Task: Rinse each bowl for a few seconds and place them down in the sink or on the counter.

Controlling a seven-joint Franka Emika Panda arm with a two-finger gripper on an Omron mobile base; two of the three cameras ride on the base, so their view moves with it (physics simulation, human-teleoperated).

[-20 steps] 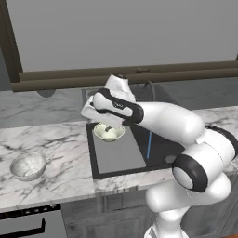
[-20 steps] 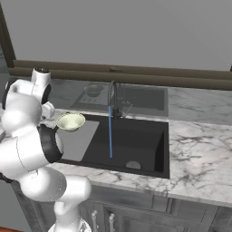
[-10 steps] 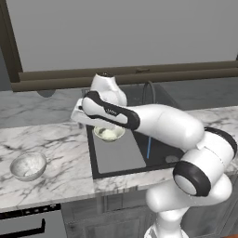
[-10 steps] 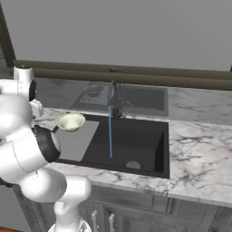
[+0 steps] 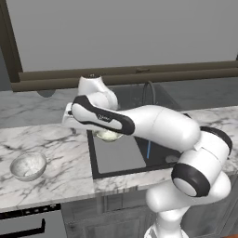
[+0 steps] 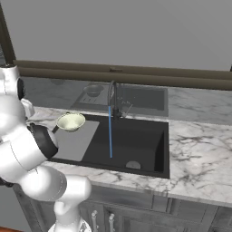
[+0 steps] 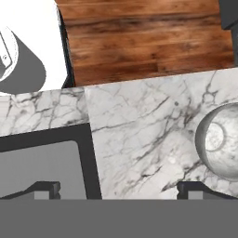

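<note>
Left base view: you look forward and down from behind the arm's left, at middle range. Right base view: same from its right. Both share the sink (image 5: 122,158) (image 6: 118,145), the tap (image 6: 113,97) and the counter (image 5: 56,153) (image 6: 199,156). Hand view: you look close and straight down on counter, sink edge and the speckled bowl (image 7: 219,141)

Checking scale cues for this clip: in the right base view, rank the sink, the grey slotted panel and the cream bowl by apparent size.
1. sink
2. grey slotted panel
3. cream bowl

The gaps are clear; none look alike.
</note>
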